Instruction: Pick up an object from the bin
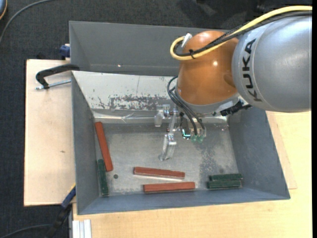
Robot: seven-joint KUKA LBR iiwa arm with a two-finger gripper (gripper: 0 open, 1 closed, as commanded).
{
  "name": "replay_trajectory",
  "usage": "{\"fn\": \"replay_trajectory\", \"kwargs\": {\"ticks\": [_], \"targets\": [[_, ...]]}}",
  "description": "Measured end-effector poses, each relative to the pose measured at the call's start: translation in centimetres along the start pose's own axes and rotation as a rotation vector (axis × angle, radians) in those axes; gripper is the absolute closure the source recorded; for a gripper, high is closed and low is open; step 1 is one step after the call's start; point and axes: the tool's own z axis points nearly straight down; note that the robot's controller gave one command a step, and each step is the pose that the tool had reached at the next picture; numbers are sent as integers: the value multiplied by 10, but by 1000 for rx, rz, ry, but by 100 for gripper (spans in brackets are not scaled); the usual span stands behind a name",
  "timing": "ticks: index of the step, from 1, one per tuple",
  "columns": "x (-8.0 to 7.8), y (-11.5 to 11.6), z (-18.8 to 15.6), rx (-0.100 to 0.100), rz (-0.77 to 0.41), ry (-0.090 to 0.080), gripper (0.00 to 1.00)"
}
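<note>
**Approach step: claw low over bare bin floor, nothing picked yet**

Camera view:
- The arm (277, 58) comes in from the upper right of the frame. Its claw (181, 139) hangs below the orange wrist cover, just right of the frame's centre.
- The claw sits over the bare floor of the bin (129, 148). I cannot tell how far open it is, and I can make out nothing held in it.
- The nearest thing is the upper red-brown bar (158, 172), lying flat at lower centre. A second red-brown bar (168, 186) lies just below it.
- A dark green block (224, 181) lies at lower right.
- At the left, a third red-brown bar (103, 145) runs along the wall, with a dark green bar (102, 177) at its foot.

Judgement: the pick has not begun. The next move calls for shifting toward the lower frame, lining up across a bar's narrow width, then descending.
</note>
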Motion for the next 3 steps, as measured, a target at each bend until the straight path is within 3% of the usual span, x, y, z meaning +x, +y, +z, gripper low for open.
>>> {"fn": "replay_trajectory", "kwargs": {"ticks": [1, 2, 3], "targets": [[28, -30, 136, 1, -113, -2, 0], [26, -29, 132, -1, -114, -10, 100], [12, -60, -16, 1, -110, -22, 100]]}}
